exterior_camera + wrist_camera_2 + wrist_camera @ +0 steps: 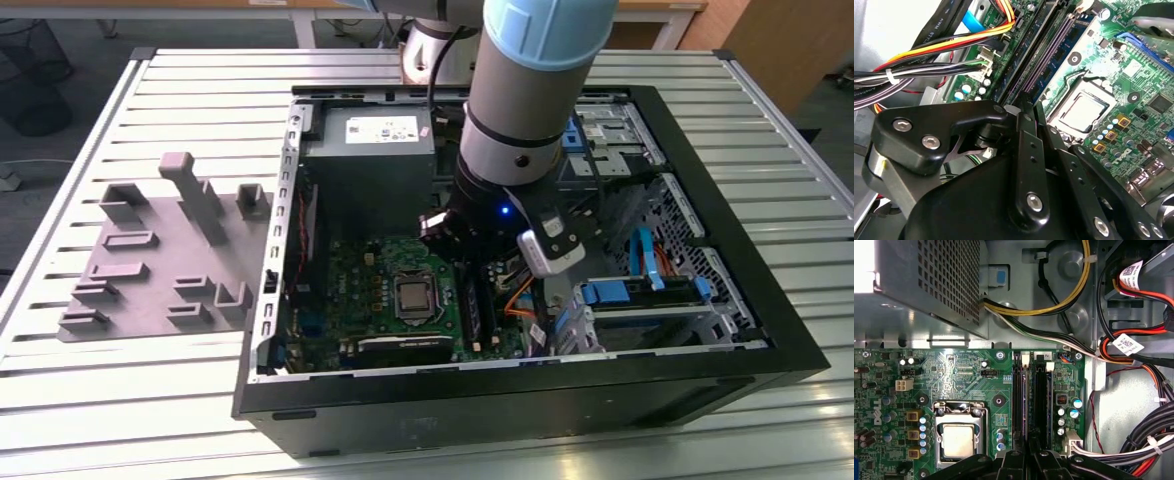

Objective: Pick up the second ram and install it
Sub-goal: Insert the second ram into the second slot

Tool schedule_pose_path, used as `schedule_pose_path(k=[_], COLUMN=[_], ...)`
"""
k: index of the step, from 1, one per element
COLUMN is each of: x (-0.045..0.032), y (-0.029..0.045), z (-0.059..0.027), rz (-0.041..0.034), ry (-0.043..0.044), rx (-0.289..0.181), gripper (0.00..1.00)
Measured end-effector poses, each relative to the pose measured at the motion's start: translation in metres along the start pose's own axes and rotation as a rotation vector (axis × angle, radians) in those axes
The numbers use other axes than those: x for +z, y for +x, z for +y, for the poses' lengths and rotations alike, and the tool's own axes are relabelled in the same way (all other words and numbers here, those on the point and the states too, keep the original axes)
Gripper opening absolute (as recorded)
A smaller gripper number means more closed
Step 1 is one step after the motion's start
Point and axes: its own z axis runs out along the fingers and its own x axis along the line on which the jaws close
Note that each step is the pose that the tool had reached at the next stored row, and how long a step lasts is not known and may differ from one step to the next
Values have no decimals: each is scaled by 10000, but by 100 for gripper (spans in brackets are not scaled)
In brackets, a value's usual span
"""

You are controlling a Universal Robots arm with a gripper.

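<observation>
The end effector [470, 262] is down inside the open computer case [747, 330], right over the long black slots [1026, 400] on the green board [360, 290]. Its fingers [1026, 150] are close together, and the end effector's own body hides whatever may be between their tips. The shiny chip [958, 439] lies just beside the end effector. Coloured wires [944, 47] run near it. A grey plastic holder [160, 255] rests on the surface, well apart from the end effector.

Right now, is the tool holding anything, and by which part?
Cannot tell. The tool sits low over the memory slots on the motherboard, and its own body hides whatever may be between its tips.
</observation>
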Motion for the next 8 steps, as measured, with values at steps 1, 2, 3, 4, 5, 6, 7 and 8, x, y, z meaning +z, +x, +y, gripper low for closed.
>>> schedule_pose_path(k=[1, 2, 3, 4, 5, 6, 7, 8], x=[0, -1, -1, -1, -1, -1, -1, -1], y=[0, 0, 0, 0, 0, 0, 0, 0], z=[0, 0, 0, 0, 0, 0, 0, 0], rz=[1, 1, 1, 0, 0, -1, 0, 0], ry=[1, 1, 1, 2, 3, 4, 3, 5], rx=[0, 0, -10, -27, -38, -40, -48, -56], gripper=[14, 14, 14, 14, 14, 14, 14, 14])
